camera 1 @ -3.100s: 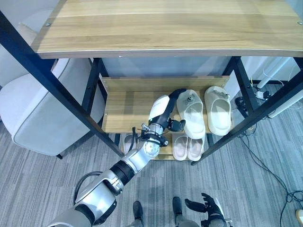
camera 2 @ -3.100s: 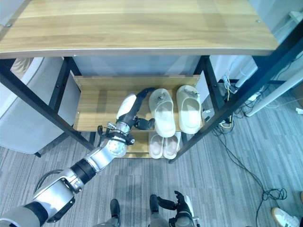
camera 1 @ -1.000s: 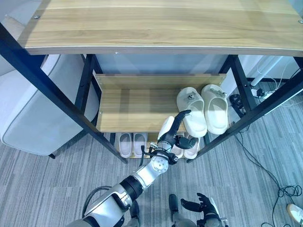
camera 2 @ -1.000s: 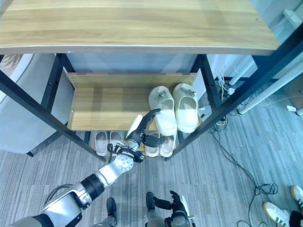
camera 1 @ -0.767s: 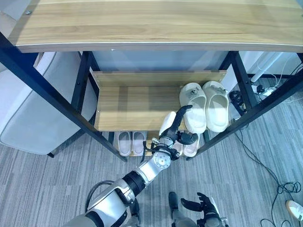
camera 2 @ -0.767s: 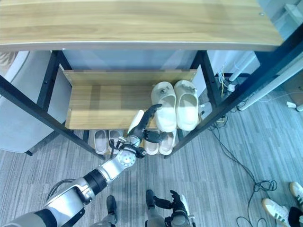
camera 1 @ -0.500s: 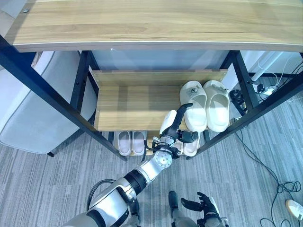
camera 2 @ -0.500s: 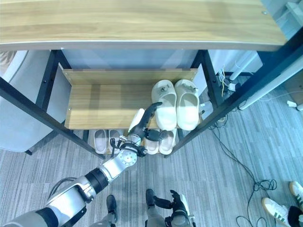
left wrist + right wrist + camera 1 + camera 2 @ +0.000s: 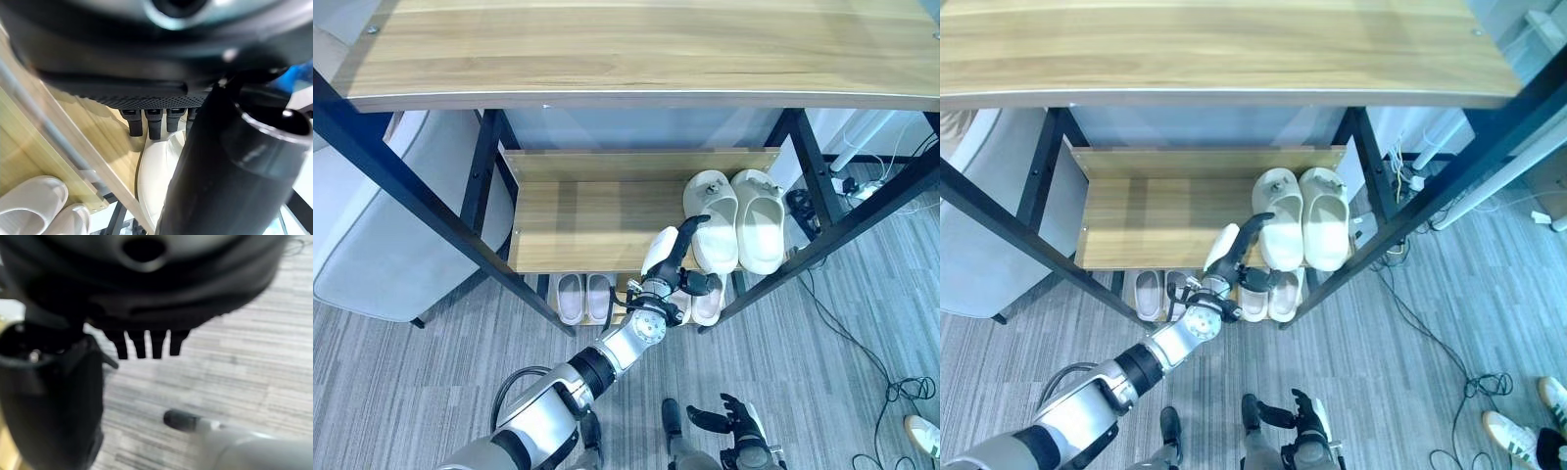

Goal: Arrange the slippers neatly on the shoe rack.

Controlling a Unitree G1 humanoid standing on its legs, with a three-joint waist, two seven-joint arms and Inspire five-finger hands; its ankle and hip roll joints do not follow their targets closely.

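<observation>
Slippers (image 9: 736, 220), centre-right of frame, lie lengthwise front-to-back just right of left hand (image 9: 680, 269), fingers spread, touching nearer one.

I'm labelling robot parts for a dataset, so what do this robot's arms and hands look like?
The left arm is silver-grey with black joint bands and a round metal wrist. Its left hand is dark, with a white cover on its back. The right hand is dark too, with black fingers.

Left arm (image 9: 570, 377) silver-grey, segmented, black joint bands. Left hand (image 9: 677, 262) dark, white cover on back. Right hand (image 9: 732, 426) dark, black fingers.
</observation>
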